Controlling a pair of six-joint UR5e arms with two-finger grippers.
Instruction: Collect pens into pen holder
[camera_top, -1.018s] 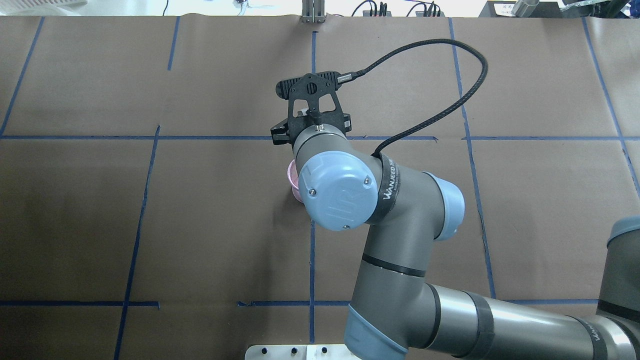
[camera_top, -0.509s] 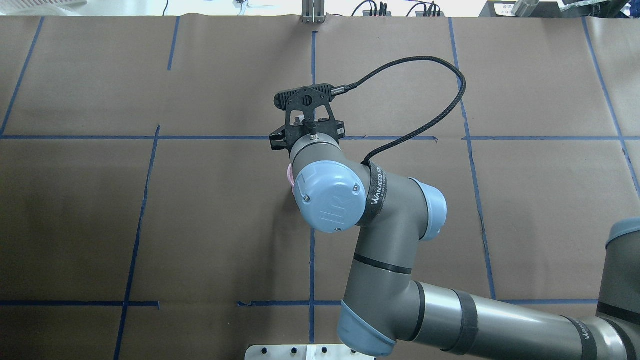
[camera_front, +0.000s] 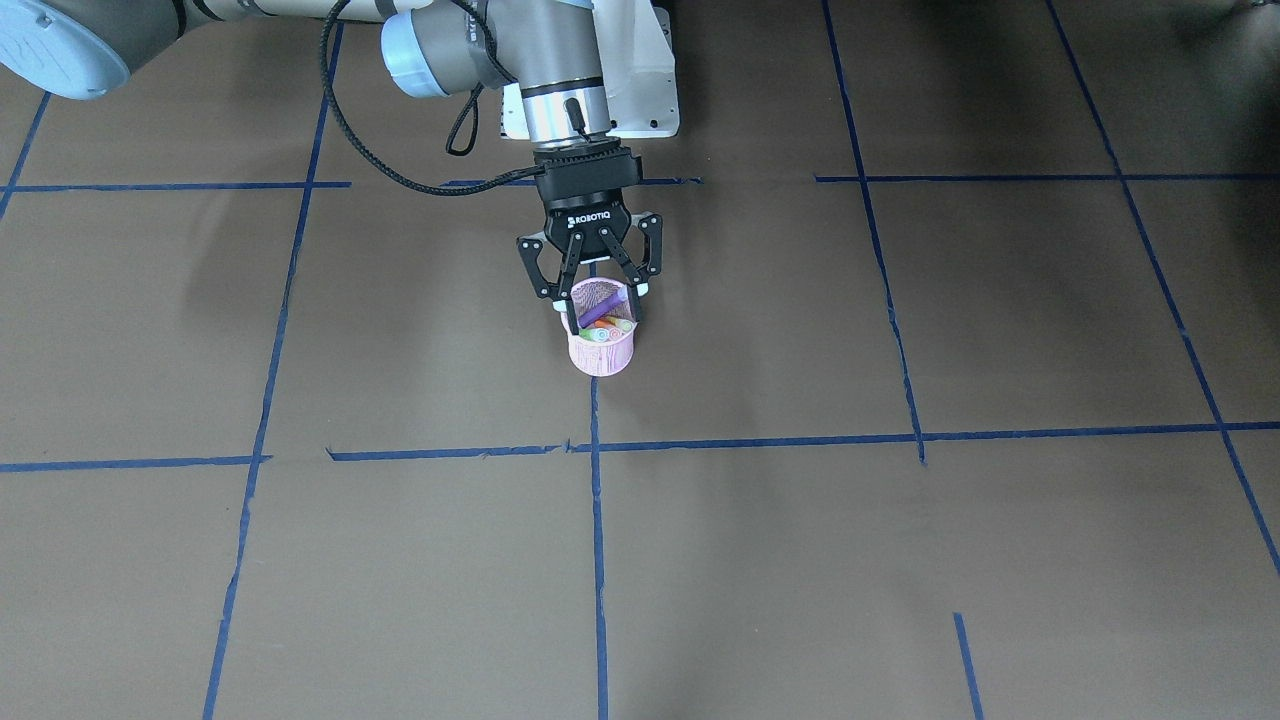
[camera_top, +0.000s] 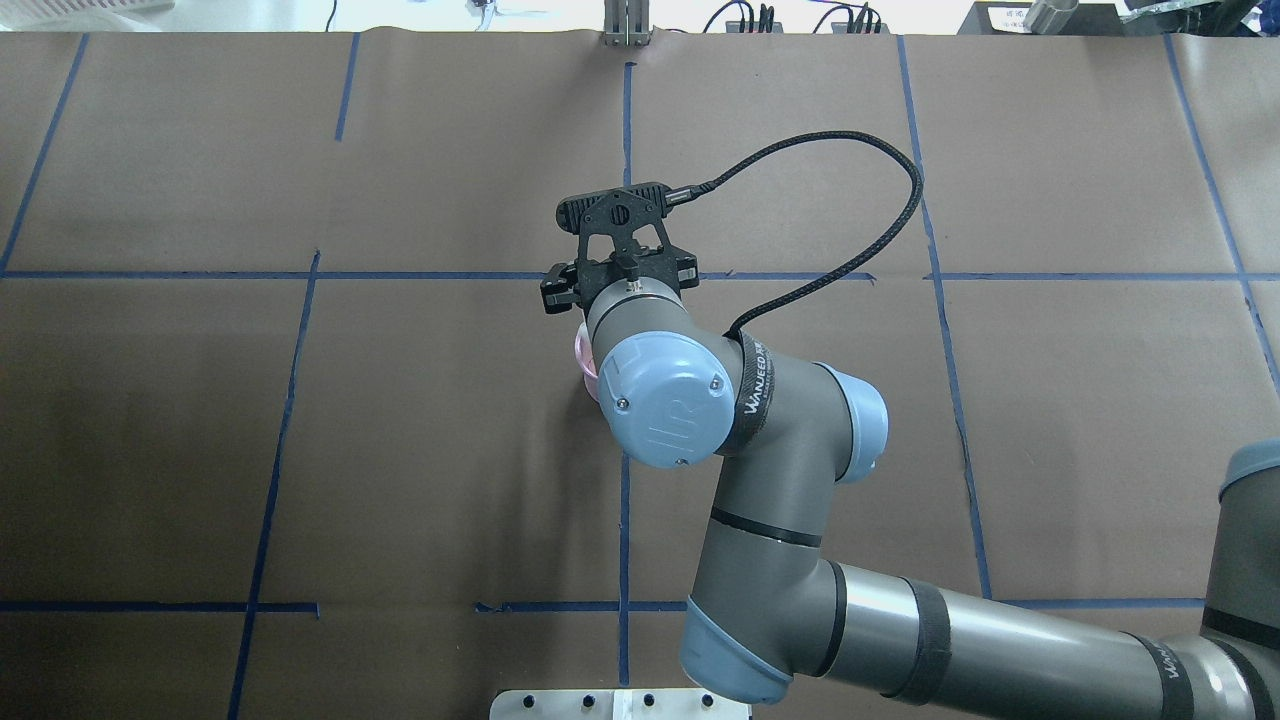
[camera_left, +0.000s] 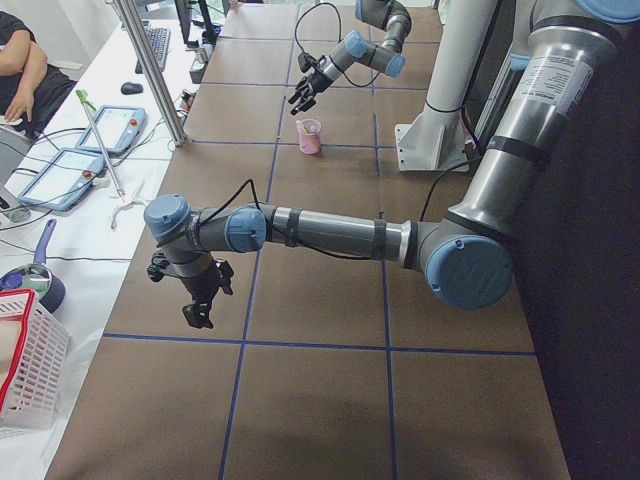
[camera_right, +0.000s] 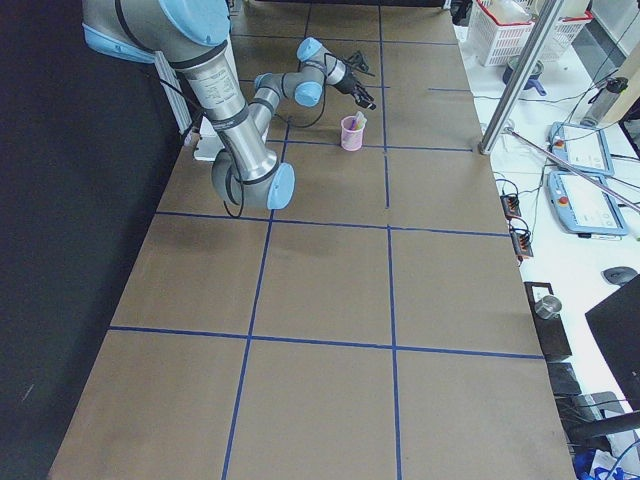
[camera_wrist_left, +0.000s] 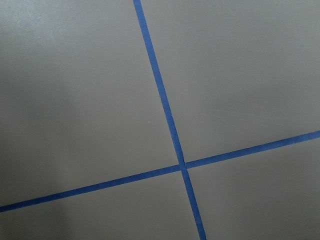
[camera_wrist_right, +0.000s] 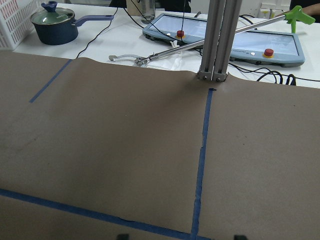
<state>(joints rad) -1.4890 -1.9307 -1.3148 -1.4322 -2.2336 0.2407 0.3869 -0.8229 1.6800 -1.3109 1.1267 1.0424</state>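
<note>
The pink mesh pen holder (camera_front: 600, 358) stands upright near the table's middle. The purple pen (camera_front: 599, 312), orange pen (camera_front: 604, 325) and green pen (camera_front: 592, 335) all lean inside it. My right gripper (camera_front: 601, 297) hangs just over the holder's rim, open, with its fingers spread to either side and nothing held. In the overhead view the right wrist covers all but a pink sliver of the pen holder (camera_top: 581, 354). My left gripper (camera_left: 196, 303) shows only in the exterior left view, low over bare table far from the holder; it is open.
The white robot base plate (camera_front: 640, 70) lies behind the holder. A metal post (camera_wrist_right: 216, 40) stands at the table's far edge. Beyond it on a white bench lie teach pendants (camera_wrist_right: 260, 47) and a blue pot (camera_wrist_right: 54, 21). A person's arm (camera_left: 22, 85) rests there.
The right wrist has come down a little while staying over the pen holder, and its cable loop has sunk lower.
</note>
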